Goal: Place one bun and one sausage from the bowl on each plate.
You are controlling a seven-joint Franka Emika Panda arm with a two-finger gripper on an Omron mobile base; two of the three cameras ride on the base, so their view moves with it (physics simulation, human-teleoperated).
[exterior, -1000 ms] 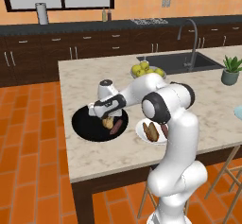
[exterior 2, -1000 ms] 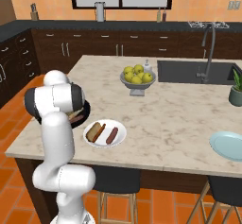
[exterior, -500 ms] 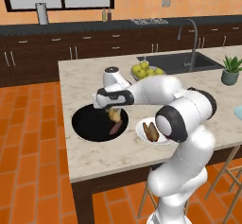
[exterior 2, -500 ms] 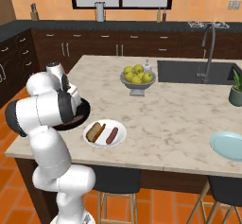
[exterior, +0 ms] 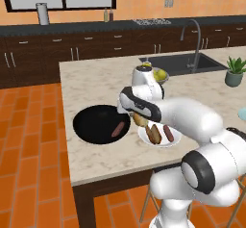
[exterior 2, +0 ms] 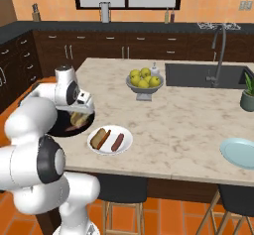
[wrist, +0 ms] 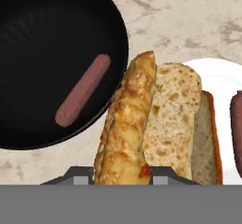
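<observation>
Near the tabletop's left edge, the black bowl (exterior: 100, 124) holds one sausage (exterior: 117, 129). Over its right rim the jaws grip the yellowish bun (wrist: 126, 124). Beside it, the white plate (exterior 2: 110, 140) carries a bun and sausage. Rightmost, the blue plate (exterior 2: 239, 152).

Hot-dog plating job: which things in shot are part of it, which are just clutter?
Job:
- yellowish bun, held in the gripper
- sausage left in the black bowl
- white plate with bun and sausage
- pale blue plate, bare

Clutter:
- fruit bowl
- potted plant
- sink
</observation>
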